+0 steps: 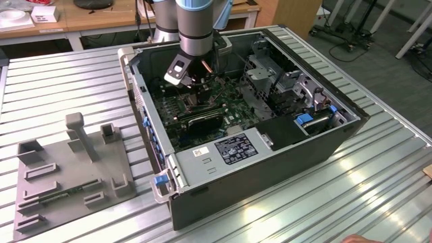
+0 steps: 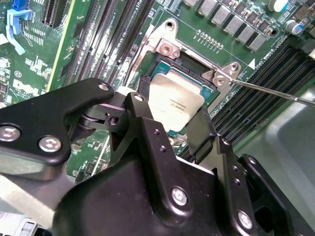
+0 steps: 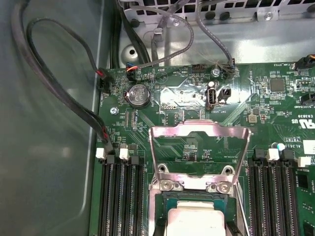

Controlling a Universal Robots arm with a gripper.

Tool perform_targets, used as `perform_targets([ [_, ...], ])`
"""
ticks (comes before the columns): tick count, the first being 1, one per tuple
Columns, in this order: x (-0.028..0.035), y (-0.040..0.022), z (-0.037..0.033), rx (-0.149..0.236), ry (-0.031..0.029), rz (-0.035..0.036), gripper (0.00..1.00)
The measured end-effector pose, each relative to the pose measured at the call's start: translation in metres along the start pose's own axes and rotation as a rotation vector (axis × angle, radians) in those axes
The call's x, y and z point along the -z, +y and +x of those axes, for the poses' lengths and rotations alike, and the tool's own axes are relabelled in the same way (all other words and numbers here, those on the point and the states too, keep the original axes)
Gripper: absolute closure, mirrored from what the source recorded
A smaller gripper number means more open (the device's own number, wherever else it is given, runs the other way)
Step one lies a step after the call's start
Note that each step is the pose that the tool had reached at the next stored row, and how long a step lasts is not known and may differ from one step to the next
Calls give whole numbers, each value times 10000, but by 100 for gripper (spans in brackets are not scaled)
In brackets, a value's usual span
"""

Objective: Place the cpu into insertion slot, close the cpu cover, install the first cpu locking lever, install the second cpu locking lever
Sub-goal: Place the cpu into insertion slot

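- Ribbed silvery metal table point(image 1: 351, 202) with an open dark computer case point(image 1: 270, 167) lying on its side in the middle, and wooden desks at the far end of the room.
- At the exterior view's left there's a flat grey fixture plate point(image 1: 68, 172) with blocky upright holders, well apart from the case.
- The gripper point(image 1: 197, 88) reaches down into the case from the far side, right over the green motherboard point(image 3: 275, 113).
- In the second wrist view the gripper point(image 2: 172, 120) is matte black with shiny screw heads, and its jaws look clamped on two opposite edges of the cpu point(image 2: 177, 98).
- The cpu is a flat square, so no real long axis. It has a pale satin metal top on a green rim, lying face up and level in the insertion slot point(image 2: 189, 63).
- The cpu cover point(image 3: 197, 132) is a thin, shiny metal frame with a big square window. It's flipped open, standing up off its hinge at the slot's edge.
- One locking lever point(image 2: 268, 91), a thin straight wire rod, sticks out sideways from the slot's corner.
- Long black memory slots point(image 3: 120, 196) run along both sides of the slot.
- Also on show: a round coin battery point(image 3: 139, 94) and loose dark cables point(image 3: 59, 73).
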State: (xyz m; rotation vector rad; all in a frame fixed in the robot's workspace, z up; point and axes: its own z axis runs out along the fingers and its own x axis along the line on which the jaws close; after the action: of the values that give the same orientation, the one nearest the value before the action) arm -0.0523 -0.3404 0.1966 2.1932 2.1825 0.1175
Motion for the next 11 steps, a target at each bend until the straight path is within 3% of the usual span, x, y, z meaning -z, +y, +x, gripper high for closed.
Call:
perform_targets([
  [4,-10,-1,-1,-4,43,0,46],
  [11,-19,-2,-1,-5,61,2,46],
])
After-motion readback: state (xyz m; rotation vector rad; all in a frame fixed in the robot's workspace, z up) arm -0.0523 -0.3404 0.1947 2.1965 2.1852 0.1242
